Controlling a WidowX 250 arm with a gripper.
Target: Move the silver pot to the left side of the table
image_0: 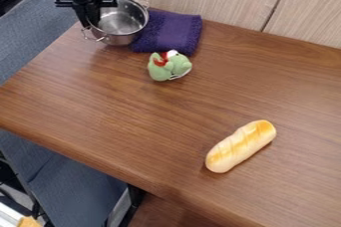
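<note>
One round, shiny silver metal pot with thin wire handles, upright at eleven o'clock on the brown wooden table. Also at eleven, at the pot's nine o'clock side, with tip low by the rim, the black robot gripper, clamped on the rim. At twelve o'clock, just beside the pot, a dark purple cloth towel. Below it, nearer to the table's middle, a small green plush toy with red and white parts. Between four and five o'clock, well apart from the others, a long golden toy bread with slanted cuts.
</note>
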